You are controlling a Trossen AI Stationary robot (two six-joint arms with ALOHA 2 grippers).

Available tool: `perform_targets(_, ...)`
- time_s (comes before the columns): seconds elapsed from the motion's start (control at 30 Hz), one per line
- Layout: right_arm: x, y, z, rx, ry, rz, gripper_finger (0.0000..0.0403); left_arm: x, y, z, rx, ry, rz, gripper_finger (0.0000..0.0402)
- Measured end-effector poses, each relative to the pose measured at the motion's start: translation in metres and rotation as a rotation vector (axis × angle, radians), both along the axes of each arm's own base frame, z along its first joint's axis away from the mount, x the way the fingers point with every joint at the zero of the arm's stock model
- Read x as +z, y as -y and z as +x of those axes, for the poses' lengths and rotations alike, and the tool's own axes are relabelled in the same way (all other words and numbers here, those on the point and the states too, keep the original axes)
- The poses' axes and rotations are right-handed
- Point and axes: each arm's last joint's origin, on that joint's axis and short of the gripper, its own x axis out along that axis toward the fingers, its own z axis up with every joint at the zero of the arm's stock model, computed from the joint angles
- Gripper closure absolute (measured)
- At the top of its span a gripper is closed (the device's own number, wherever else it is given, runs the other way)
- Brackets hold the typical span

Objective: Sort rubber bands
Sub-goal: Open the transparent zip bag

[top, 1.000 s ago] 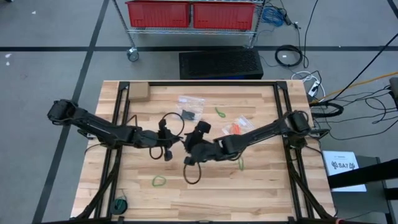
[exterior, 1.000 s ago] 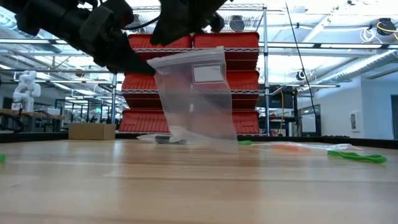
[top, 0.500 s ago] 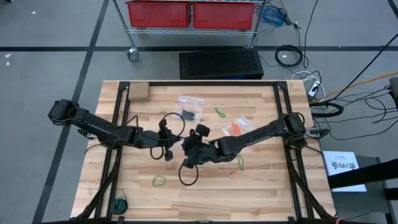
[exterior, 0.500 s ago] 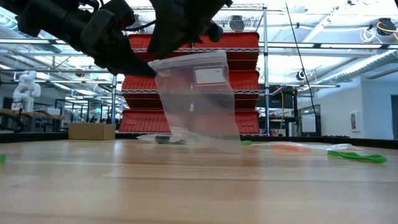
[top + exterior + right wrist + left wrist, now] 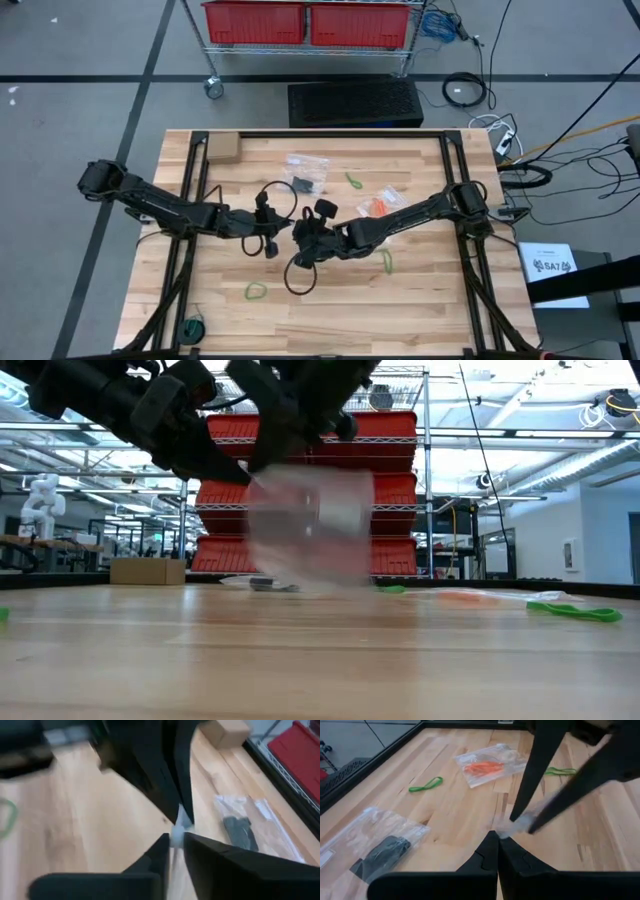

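Observation:
A clear zip bag (image 5: 310,525) hangs between my two grippers above the table's middle, its lower edge close to the wood. My left gripper (image 5: 276,240) and right gripper (image 5: 297,243) meet tip to tip, the left shut on the bag's top, the right still closing on it. Loose green rubber bands lie flat on the table (image 5: 256,291), (image 5: 353,181), (image 5: 387,263). Orange-red bands sit inside a flat clear bag (image 5: 378,206), and black ones in another (image 5: 303,185). My left gripper pinches the clear bag's top edge (image 5: 506,830) between its two shut fingers, coming level from the table's left. The bag hangs below it. My right gripper is closing on the same top edge (image 5: 178,827) right beside the left fingertips, slanting down from the table's right. The bag hangs below the hold.
A small cardboard box (image 5: 221,149) sits at the far left corner. A dark green roll (image 5: 192,328) lies by the near left edge. Black cables (image 5: 298,278) loop under both wrists. Bare wood lies along the near side.
My right gripper has come down a little, its fingers closing. The hanging bag has shifted with it, its top edge dropping slightly, and it is swinging. My left gripper has kept still.

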Motion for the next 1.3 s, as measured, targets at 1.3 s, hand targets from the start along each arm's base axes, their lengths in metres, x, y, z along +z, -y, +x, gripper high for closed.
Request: perform_targets(1.3,-0.007,-0.018,-0.013,0.031,-0.107,-0.019,0.0399,0.004,-0.004,0.004,-0.1,0.029,-0.043,0.0246)
